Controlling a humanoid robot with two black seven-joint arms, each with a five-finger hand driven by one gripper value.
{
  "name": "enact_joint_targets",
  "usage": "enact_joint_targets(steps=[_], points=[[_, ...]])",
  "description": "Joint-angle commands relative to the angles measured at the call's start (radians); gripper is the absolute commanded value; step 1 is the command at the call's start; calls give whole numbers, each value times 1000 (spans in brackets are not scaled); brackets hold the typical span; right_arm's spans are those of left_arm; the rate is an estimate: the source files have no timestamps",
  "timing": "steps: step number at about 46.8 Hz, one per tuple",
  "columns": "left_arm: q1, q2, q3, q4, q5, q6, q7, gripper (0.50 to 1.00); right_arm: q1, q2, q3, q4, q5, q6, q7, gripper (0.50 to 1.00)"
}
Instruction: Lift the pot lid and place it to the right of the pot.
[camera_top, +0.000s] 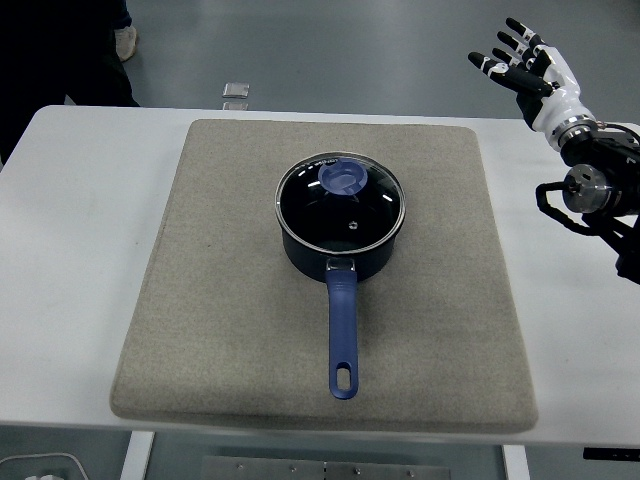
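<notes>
Round glass lid w/ blue knob (341, 192) is sitting on the dark-blue long-handled pot (338, 252), mid grey mat (200, 300). Right hand (525, 68) is hovering far right, fingers spread, holding nothing. Approach pending; next it's needing a reach to the knob.

**Black-and-white hand on a black arm**

The right hand (525, 65) is built in two colours: its fingers (517, 38) are black segments broken by white bands at the joints, and behind the fingers the palm and back are covered by a glossy white shell. Below that shell sits a ribbed silver wrist ring (573, 127). Further from the fingers the forearm (605, 180) is black, with a round grey metallic cap on its side and a black cable (560, 212) looping out beneath it.
</notes>
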Motion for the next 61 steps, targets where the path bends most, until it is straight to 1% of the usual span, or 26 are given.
enact_joint_targets(steps=[1, 4, 33, 40, 52, 61], points=[[0, 0, -1, 2, 0, 0, 0, 1000, -1, -1, 0, 0, 0, 2, 0, 950], [1, 0, -5, 2, -3, 1, -6, 1000, -3, -3, 0, 0, 2, 3, 2, 950], [1, 0, 2, 2, 0, 0, -4, 1000, -3, -12, 12, -2, 7, 12, 8, 950], [1, 0, 2, 2, 0, 0, -4, 1000, -6, -15, 40, -2, 2, 12, 8, 950], [1, 0, 2, 2, 0, 0, -4, 1000, -5, -6, 43, -5, 0, 6, 8, 950], [1, 0, 4, 0, 0, 0, -4, 1000, -5, -12, 42, -9, -1, 3, 8, 950]])
